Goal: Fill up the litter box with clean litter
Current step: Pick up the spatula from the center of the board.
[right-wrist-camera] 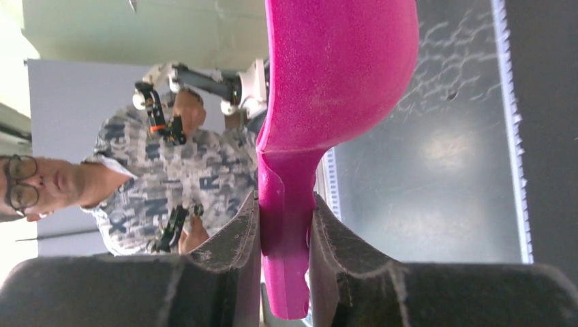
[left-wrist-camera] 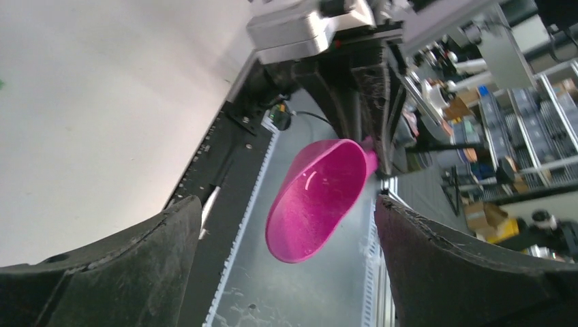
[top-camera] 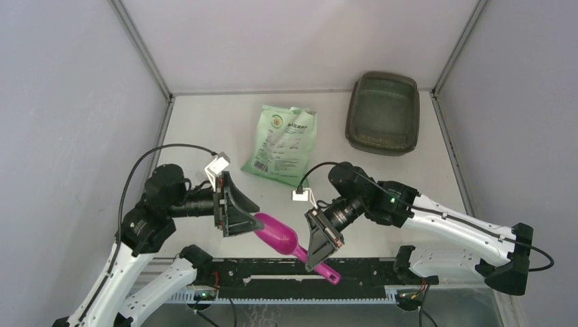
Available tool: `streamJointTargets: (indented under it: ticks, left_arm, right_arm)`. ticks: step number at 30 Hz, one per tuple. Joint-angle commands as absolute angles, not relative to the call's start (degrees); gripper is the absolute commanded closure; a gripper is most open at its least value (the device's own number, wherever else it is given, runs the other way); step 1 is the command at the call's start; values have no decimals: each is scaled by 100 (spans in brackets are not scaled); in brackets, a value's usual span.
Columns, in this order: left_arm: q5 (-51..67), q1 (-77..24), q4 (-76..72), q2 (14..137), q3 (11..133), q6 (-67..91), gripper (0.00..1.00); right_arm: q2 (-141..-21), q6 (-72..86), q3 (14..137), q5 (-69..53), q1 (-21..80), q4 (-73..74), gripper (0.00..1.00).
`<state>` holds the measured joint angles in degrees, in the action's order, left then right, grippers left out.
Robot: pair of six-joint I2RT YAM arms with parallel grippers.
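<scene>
The litter box (top-camera: 382,112), a dark translucent tray, sits at the far right corner of the table. A green printed bag (top-camera: 281,144) lies flat left of it, mid-table. The clean litter is in that bag. A magenta scoop (top-camera: 278,234) hangs above the near edge, bowl toward the left arm. My right gripper (right-wrist-camera: 285,204) is shut on the scoop's handle (right-wrist-camera: 286,231), with the bowl (right-wrist-camera: 341,68) sticking out beyond the fingers. My left gripper (left-wrist-camera: 287,204) stands wide open just in front of the bowl's mouth (left-wrist-camera: 317,197), its fingers (left-wrist-camera: 136,266) apart from it.
A black rail (top-camera: 293,272) with the arm bases runs along the near edge under the scoop. Grey enclosure walls (top-camera: 82,102) close in the left, right and back. In the right wrist view a person (right-wrist-camera: 136,170) stands beyond the table.
</scene>
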<state>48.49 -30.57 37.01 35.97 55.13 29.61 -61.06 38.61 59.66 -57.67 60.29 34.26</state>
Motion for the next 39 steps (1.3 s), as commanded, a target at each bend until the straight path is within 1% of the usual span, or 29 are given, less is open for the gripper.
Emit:
streamJointTargets:
  ticks: [1,3,4,7,10,18,22,24,25,27,29,31,33,34,39]
  left_arm:
    - [5239,-3519,3735,3385,5496,3051,0]
    - [5091,-3748,3735,3375,5493,3119,0]
    - [5087,-3786,3734,3362,5477,3133,3]
    - [5117,-3842,3739,3314,5341,3191,18]
    - [5103,-3874,3735,3242,5162,3240,25]
    - [5054,-3888,3675,3316,4859,3226,28]
    - [5097,-3894,3540,3426,4827,3247,34]
    - [5151,-3898,3455,3499,4812,3273,41]
    - [5177,-3894,3420,3531,4802,3280,47]
    - [5267,-3902,3367,3587,4771,3288,62]
    - [5337,-3913,3349,3609,4756,3287,72]
    - [5381,-3911,3348,3632,4739,3279,79]
    - [5386,-3912,3349,3683,4729,3270,96]
    - [5349,-3921,3349,3717,4729,3272,100]
    - [4987,-3890,2944,4162,4894,3507,100]
  right_arm:
    - [-5916,3750,6047,-5613,6465,3782,100]
    - [-5913,3718,6042,-5583,6548,3869,100]
    - [-5915,3701,6045,-5581,6553,3911,100]
    - [-5923,3657,6046,-5564,6541,3901,100]
    - [-5960,3634,6046,-5563,6535,3831,100]
    - [-6207,3642,6046,-5641,6539,3489,100]
    - [-6295,3610,6041,-5687,6533,3393,100]
    - [-6339,3589,6041,-5710,6496,3369,100]
    - [-6357,3572,6041,-5726,6481,3362,100]
    - [-6382,3539,6042,-5767,6421,3357,100]
    - [-6389,3527,6043,-5805,6373,3324,100]
    - [-6406,3512,6042,-5854,6307,3322,100]
    - [-6424,3482,6047,-5903,6210,3314,100]
    - [-6432,3468,6048,-5932,6135,3309,100]
    - [-6515,3160,6318,-6040,5551,3640,100]
